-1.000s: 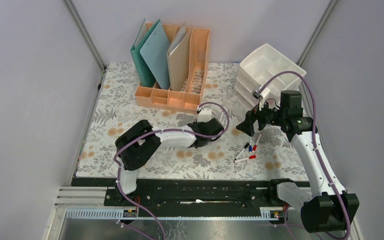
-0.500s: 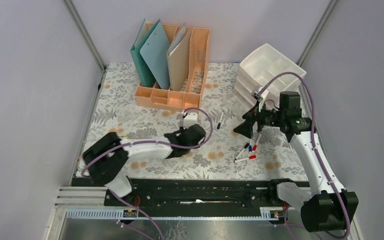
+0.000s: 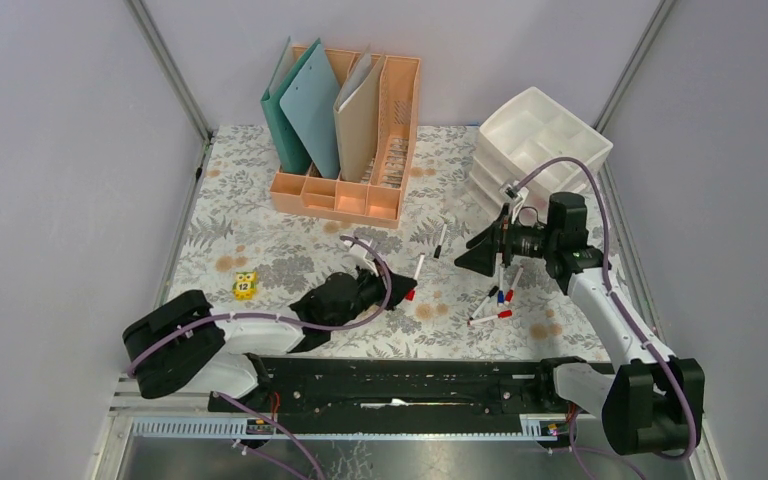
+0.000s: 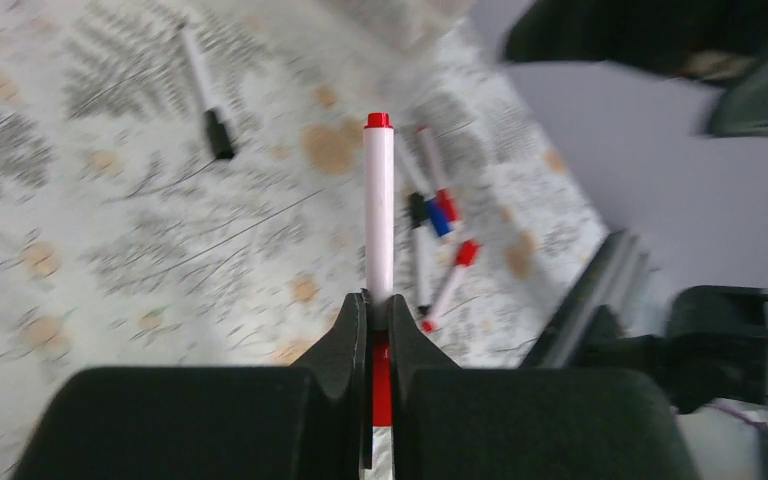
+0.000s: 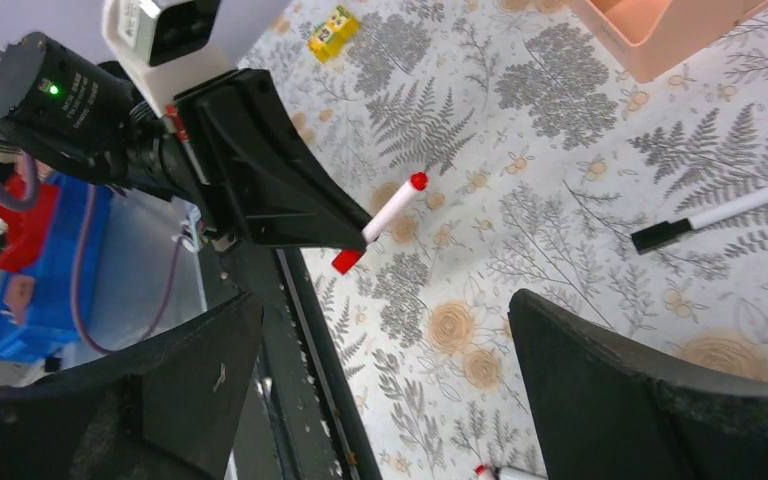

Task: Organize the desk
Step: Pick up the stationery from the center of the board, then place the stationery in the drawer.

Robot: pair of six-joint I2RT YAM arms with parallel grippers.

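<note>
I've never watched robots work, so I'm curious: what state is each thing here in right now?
left end effector, shut on the red-capped marker.
red-capped marker, gripped between the fingers.
right end effector, open, holding nothing.
black-capped marker, lying loose on the desk.
marker cluster, lying loose on the desk.
folders, standing tilted in the file rack.
drawer unit, top tray looks empty.

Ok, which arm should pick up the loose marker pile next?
Probably right. The right jaws are open and empty, close to the marker pile, while the left jaws are shut on a red-capped marker.
</note>
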